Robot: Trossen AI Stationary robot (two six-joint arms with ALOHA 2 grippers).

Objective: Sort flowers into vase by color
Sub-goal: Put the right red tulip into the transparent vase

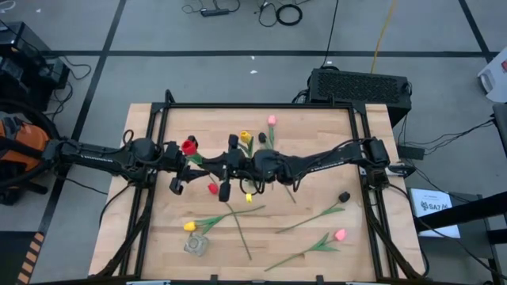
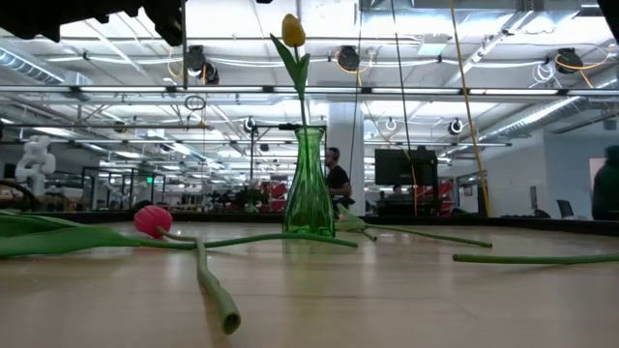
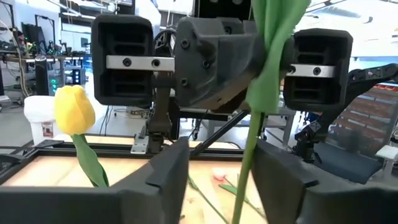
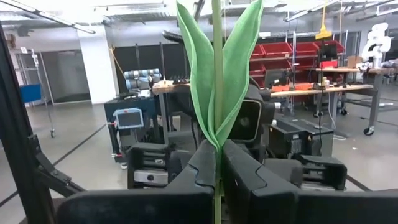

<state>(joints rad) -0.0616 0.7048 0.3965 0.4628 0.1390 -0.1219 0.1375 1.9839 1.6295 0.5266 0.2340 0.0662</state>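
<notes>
Your right gripper [image 4: 217, 177] is clamped on a tulip stem [image 4: 217, 74] above table centre. Left gripper [image 3: 214, 165] faces it w/ fingers apart around the same stem, not gripping. Green vase [image 2: 309, 184] holds a yellow tulip [image 2: 293, 31]; other flowers lie on the table [image 1: 372, 237]

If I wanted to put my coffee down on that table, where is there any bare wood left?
Bare wood lies along the table's right edge, beyond the black-headed flower, and in the far right corner behind the right arm. The middle is crowded: both arms meet there among flowers, and more stems cover the near part.
</notes>
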